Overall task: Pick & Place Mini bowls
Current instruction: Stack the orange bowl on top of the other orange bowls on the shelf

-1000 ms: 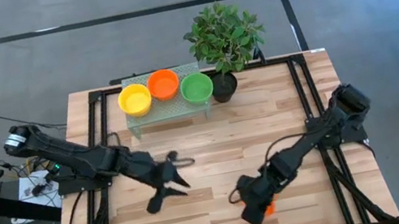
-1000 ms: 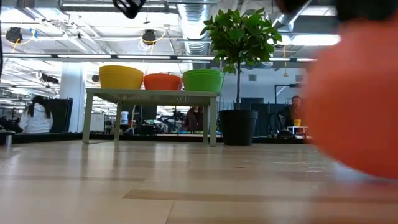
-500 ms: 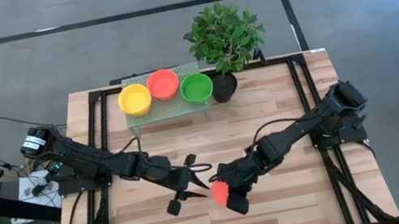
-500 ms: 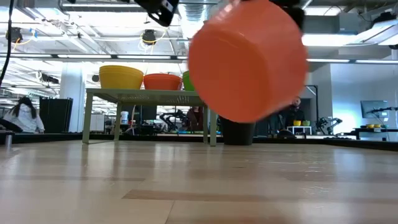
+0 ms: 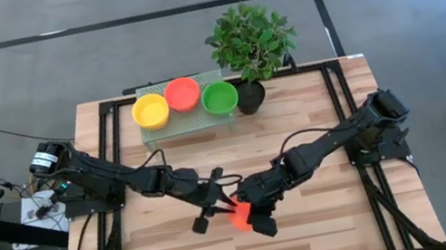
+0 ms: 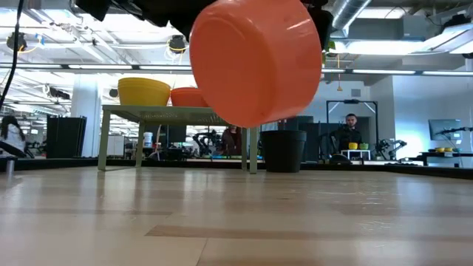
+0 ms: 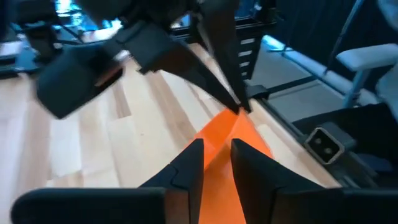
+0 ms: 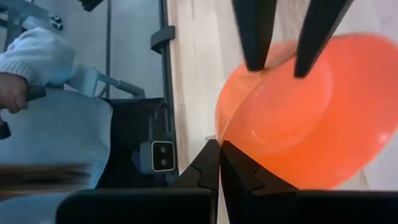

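Note:
My right gripper [image 8: 219, 148] is shut on an orange mini bowl [image 5: 239, 218], held in the air over the table's middle near its near edge; the bowl fills the upper middle of the low view [image 6: 255, 59]. My left gripper [image 7: 216, 155] is open. Its two fingers [image 8: 255, 37] stand on either side of the bowl's opposite rim. Three more mini bowls, yellow [image 5: 151, 111], red [image 5: 182, 92] and green [image 5: 219, 98], sit upright in a row on a small stand [image 5: 188, 120] at the far edge. My right gripper pinches the bowl's rim [image 8: 225, 134] between its two fingers, coming slanted down from the table's right. The bowl is lifted clear and tipped on its side. My left gripper has one finger on each side of the rim [image 7: 231, 127]; whether they touch it I cannot tell.
A black plant pot with a leafy plant [image 5: 250, 42] stands right of the stand. Bare wooden table top [image 5: 314, 118] lies between the stand and the grippers. A person's sleeve and hand [image 8: 37, 56] show beside the table; another person [image 6: 351, 129] stands far behind.
My right gripper has lifted the orange bowl clear of the table's near right part and carried it left toward the middle, tipping it. My left gripper has moved right and down, up to the bowl's rim.

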Controlling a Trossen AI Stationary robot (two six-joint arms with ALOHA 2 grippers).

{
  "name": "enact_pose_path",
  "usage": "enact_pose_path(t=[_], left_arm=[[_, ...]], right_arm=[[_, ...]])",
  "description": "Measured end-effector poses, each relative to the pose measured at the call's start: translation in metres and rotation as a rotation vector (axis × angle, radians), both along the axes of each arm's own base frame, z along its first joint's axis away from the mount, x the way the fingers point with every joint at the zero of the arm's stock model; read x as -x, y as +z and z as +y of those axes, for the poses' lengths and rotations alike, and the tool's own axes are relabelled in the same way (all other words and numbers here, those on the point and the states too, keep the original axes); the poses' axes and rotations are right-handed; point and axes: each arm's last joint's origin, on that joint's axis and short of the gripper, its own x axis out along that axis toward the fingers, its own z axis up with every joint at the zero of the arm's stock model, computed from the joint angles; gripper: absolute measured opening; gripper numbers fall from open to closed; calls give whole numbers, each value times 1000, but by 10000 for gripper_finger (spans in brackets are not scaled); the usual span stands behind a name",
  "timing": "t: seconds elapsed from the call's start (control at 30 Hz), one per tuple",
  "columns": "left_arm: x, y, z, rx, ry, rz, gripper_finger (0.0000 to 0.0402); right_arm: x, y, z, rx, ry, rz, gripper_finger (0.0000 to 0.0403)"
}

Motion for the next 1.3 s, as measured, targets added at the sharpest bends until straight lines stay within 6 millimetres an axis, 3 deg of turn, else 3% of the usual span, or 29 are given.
enact_pose_path(t=[0.3, 0.53, 0.73, 0.8, 1.13, 1.3], left_arm=[[1, 1, -2, 55, -80, 19, 79], [2, 0, -3, 52, -77, 25, 76], [2, 0, -3, 49, -71, 27, 28], [2, -1, -2, 47, -64, 31, 11], [6, -7, -9, 43, -3, 112, 9], [16, -9, -23, 7, 15, 153, 8]], right_arm=[[-9, 16, -12, 12, 98, -81, 0], [-16, 22, -27, 12, 60, -112, 0], [-18, 22, -33, 57, 92, -149, 2], [-16, 24, -32, 63, 101, -159, 7], [-4, 22, -11, 88, 173, -104, 47], [17, 30, -5, 253, 129, -70, 53]])
